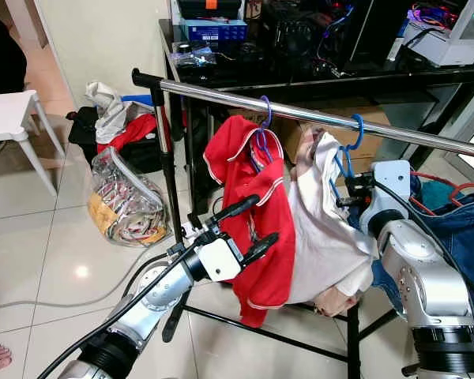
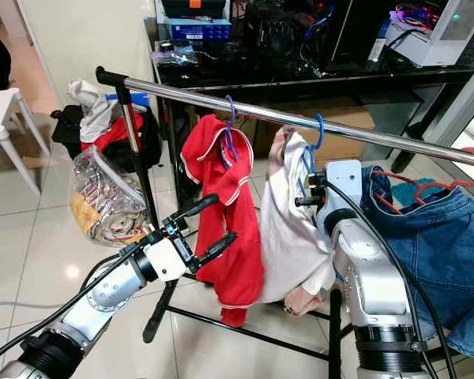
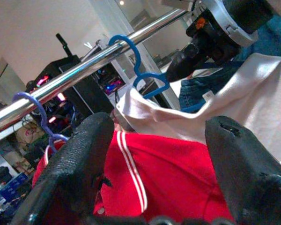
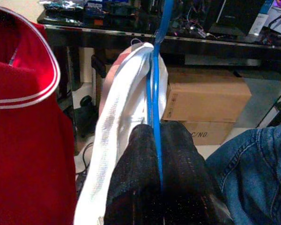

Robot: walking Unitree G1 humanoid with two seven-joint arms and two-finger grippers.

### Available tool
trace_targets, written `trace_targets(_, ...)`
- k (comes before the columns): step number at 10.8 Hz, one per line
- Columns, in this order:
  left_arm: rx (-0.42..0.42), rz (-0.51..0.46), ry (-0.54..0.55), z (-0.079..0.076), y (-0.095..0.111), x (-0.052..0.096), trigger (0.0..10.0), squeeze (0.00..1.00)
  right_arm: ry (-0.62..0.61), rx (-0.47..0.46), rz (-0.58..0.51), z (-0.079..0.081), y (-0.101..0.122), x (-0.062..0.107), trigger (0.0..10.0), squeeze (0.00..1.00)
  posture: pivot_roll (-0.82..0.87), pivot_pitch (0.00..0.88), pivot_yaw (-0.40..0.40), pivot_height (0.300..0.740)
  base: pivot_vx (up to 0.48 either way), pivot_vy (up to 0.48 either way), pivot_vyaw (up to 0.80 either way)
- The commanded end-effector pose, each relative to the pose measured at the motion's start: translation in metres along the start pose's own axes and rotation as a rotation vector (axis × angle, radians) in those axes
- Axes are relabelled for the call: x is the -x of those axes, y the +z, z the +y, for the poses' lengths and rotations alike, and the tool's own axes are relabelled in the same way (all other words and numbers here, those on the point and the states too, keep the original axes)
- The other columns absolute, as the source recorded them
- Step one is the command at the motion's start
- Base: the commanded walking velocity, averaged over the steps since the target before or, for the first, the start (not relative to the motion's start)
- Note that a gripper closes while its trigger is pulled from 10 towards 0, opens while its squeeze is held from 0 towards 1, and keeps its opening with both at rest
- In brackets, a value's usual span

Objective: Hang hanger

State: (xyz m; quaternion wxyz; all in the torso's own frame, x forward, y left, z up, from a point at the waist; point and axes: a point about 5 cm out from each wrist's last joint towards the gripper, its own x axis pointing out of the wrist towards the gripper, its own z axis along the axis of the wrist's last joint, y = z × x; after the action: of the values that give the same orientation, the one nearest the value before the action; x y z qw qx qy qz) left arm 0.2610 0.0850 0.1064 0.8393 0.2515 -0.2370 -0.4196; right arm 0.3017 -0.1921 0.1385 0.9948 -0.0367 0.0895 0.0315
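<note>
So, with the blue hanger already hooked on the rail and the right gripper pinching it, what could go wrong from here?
1. The right gripper is shut on the blue hanger; pulling away before opening could drag its hook off the rail.
2. The white garment sits bunched and lopsided, so it may slide off once released.
3. The open left gripper hovers right at the red shirt; a careless move could snag the cloth.
</note>
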Motion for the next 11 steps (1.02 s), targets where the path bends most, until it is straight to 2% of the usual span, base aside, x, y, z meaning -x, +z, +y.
trace_targets(1, -0.007, 0.007, -0.004, -0.002, 0.0, 0.0, 10.0, 0.0, -0.012, 0.003, -0.04, -0.002, 0.006, 0.001, 0.0, 0.0, 0.07, 0.0, -0.076, 0.74, 0.0, 0.0, 0.0)
trace_targets(2, -0.007, 0.007, -0.003, -0.002, 0.0, 0.0, 10.0, 0.0, -0.017, -0.004, -0.056, -0.002, 0.008, 0.001, 0.0, 0.0, 0.07, 0.0, -0.076, 0.74, 0.0, 0.0, 0.0)
trace_targets(3, -0.008, 0.007, -0.002, -0.002, 0.001, 0.001, 10.0, 0.0, -0.011, -0.077, -0.138, -0.002, 0.021, 0.002, 0.0, 0.0, 0.07, 0.0, -0.075, 0.74, 0.0, 0.0, 0.0)
trace_targets(5, -0.013, 0.007, -0.001, -0.002, 0.001, 0.0, 10.0, 0.0, -0.024, -0.091, -0.169, -0.005, 0.028, 0.004, 0.0, 0.0, 0.07, 0.0, -0.075, 0.74, 0.0, 0.0, 0.0)
trace_targets(7, -0.025, 0.008, 0.002, -0.001, 0.001, 0.0, 10.0, 0.0, 0.006, -0.082, -0.179, -0.008, 0.03, 0.011, 0.0, 0.0, 0.07, 0.0, -0.074, 0.74, 0.0, 0.0, 0.0)
trace_targets(9, 0.01, 0.02, 0.007, -0.001, 0.0, 0.001, 10.0, 0.0, 0.041, -0.082, -0.199, -0.009, 0.028, 0.021, 0.0, 0.0, 0.06, 0.0, -0.072, 0.74, 0.0, 0.0, 0.0)
trace_targets(11, 0.025, 0.032, 0.031, 0.0, -0.002, 0.002, 10.0, 0.0, 0.097, -0.054, -0.232, -0.002, 0.029, 0.03, 0.0, 0.0, 0.06, 0.0, -0.071, 0.74, 0.0, 0.0, 0.0)
